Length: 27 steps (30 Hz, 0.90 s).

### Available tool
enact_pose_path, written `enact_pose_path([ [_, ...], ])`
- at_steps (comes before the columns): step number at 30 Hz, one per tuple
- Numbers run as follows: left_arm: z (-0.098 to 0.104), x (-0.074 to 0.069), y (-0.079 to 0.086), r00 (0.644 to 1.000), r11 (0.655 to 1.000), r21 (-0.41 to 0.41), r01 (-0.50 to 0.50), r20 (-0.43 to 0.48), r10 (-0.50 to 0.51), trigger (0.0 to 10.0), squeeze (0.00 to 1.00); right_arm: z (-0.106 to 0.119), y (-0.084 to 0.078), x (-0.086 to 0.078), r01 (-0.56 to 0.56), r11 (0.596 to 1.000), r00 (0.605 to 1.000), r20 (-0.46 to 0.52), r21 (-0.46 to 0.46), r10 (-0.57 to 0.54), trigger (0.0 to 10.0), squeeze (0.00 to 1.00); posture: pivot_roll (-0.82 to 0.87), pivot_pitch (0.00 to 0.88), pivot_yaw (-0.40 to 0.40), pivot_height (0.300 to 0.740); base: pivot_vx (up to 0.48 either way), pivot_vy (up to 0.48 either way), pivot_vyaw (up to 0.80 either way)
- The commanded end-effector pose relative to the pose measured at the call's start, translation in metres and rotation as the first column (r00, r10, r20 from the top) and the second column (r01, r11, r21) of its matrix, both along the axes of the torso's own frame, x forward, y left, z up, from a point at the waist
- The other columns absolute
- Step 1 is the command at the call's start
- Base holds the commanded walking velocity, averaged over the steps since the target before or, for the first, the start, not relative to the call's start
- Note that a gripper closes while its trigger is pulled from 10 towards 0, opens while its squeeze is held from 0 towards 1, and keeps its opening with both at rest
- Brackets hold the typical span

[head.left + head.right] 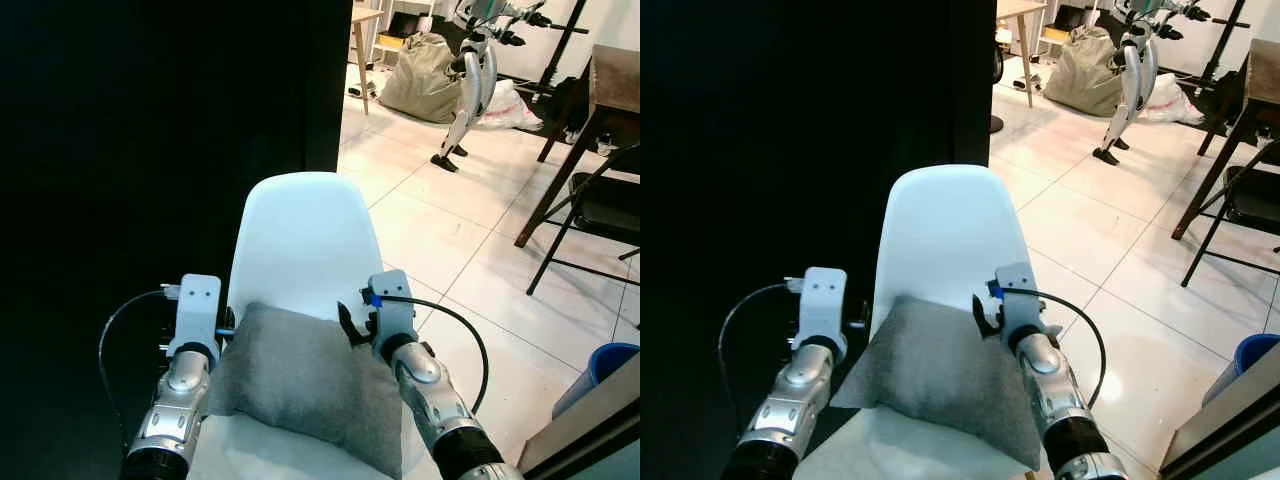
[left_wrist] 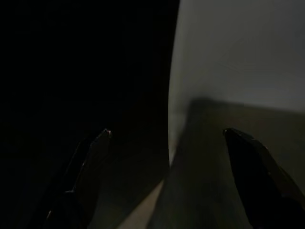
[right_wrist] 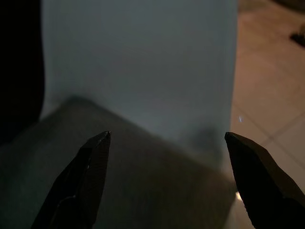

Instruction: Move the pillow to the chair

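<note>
Grey fabric pillow (image 1: 305, 385) on smooth white moulded chair (image 1: 300, 240), left gripper (image 2: 167, 143) and right gripper (image 3: 167, 143) spread alongside

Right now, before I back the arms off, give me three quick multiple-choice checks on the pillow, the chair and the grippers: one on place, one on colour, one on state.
1. Where is the pillow?
A. On the tiled floor
B. On the seat of the chair, leaning on its backrest
C. On the wooden table

2. What colours are the pillow and the chair?
A. Grey pillow, white chair
B. Blue pillow, black chair
C. White pillow, brown chair

3. How do the grippers stand?
A. Both shut on the pillow
B. One shut, one open
C. Both open, one at each side of the pillow

Answers:
1 B, the head views show it on the seat, its upper edge against the backrest.
2 A, grey fabric against a white shell.
3 C, the left gripper and the right gripper each show fingers spread wide in their wrist views.
</note>
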<state>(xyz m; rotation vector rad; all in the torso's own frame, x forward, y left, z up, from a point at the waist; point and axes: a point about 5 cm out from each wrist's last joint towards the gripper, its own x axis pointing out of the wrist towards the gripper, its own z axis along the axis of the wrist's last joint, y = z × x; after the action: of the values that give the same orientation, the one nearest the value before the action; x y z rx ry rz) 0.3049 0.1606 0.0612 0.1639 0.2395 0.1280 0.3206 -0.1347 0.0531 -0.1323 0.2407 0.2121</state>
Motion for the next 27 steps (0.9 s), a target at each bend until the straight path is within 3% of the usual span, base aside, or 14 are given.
enact_pose_path([
  [1,-0.014,-0.007,-0.002,0.998,1.0,0.006,0.026,-0.064,-0.026,10.0,0.0,-0.012,-0.003,-0.007,0.025,1.0,0.998,-0.054,0.001,-0.025,10.0,0.0,0.01,0.061,-0.027,0.74,0.0,0.0,0.0],
  [6,-0.011,-0.008,-0.007,0.996,0.997,-0.024,0.071,-0.054,-0.073,10.0,0.0,-0.012,-0.002,-0.009,0.024,0.998,0.997,-0.069,0.06,-0.02,10.0,0.0,0.01,0.071,-0.039,0.74,0.0,0.0,0.0],
  [16,-0.019,-0.016,-0.01,0.994,0.996,-0.067,0.052,-0.092,-0.058,10.0,0.0,-0.011,-0.001,-0.008,0.012,0.999,0.998,-0.064,0.034,-0.009,10.0,0.0,0.01,0.105,-0.046,0.74,0.0,0.0,0.0],
  [20,-0.032,-0.022,-0.004,0.99,0.999,-0.014,0.04,-0.134,-0.041,10.0,0.0,-0.02,-0.003,-0.015,0.012,1.0,0.996,-0.085,0.005,-0.011,10.0,0.0,0.01,0.116,-0.073,0.74,0.0,0.0,0.0],
  [27,-0.023,-0.029,-0.008,0.998,0.998,0.044,0.041,-0.047,-0.039,10.0,0.0,-0.022,-0.001,-0.021,-0.039,0.999,0.996,-0.075,-0.003,0.039,10.0,0.0,0.04,0.178,-0.108,0.74,0.0,0.0,0.0],
])
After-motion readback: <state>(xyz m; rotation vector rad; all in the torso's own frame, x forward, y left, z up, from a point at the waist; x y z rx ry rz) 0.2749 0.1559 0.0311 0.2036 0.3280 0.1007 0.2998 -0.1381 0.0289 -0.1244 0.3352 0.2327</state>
